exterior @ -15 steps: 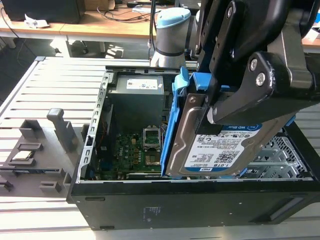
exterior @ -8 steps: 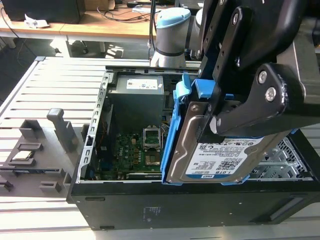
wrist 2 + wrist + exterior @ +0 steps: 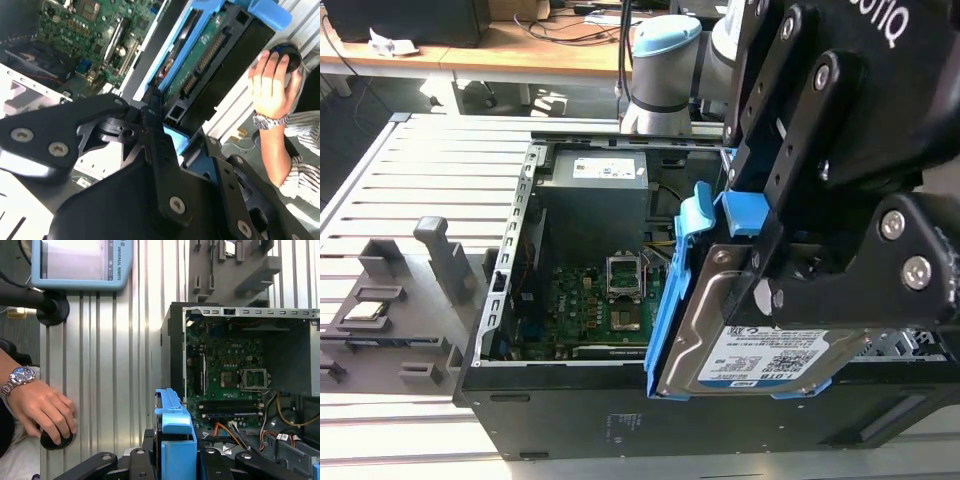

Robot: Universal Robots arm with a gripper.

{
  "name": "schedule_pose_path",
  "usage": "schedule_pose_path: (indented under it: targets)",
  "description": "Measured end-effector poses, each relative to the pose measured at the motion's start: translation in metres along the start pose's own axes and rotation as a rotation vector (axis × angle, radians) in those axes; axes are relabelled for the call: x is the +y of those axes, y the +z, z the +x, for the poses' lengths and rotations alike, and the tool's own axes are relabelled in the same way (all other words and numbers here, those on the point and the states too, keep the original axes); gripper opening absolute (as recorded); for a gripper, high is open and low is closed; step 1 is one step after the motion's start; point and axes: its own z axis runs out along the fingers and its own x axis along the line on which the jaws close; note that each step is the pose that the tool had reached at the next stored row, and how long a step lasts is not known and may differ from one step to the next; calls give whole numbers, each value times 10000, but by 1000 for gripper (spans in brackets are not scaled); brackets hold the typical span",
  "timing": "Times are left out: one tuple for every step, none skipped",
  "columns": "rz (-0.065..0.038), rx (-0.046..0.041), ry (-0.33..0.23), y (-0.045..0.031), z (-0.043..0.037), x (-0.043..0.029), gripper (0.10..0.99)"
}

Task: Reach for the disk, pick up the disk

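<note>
Overhead, the open computer case (image 3: 570, 400) lies on a slatted metal table (image 3: 430, 170), its green circuit board (image 3: 590, 305) exposed. Above the case's edge on the exterior view's right, the black gripper (image 3: 765, 275) has its fingers closed on the disk (image 3: 760, 350), which hangs tilted in its blue bracket, clear of the case, label facing outward. Beside the case, a person's hand (image 3: 42, 407), wearing a wristwatch (image 3: 17, 377), rests on a small black knob (image 3: 52, 440).
</note>
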Motion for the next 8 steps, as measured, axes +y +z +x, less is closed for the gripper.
schedule_pose_path:
  targets:
    - [-3, -25, -1, 4, 1, -11, 369]
    - [-7, -59, -3, 9, 1, -32, 369]
    - [-17, -66, -3, 15, 0, -66, 369]
    - [-33, -67, -2, 25, -12, -108, 369]
    - [-61, -66, 1, 41, -39, -168, 369]
    - [-79, -66, 1, 53, -79, -227, 369]
    - [-89, -65, 1, 60, -132, -287, 369]
    - [-94, -68, 1, 69, -181, -340, 369]
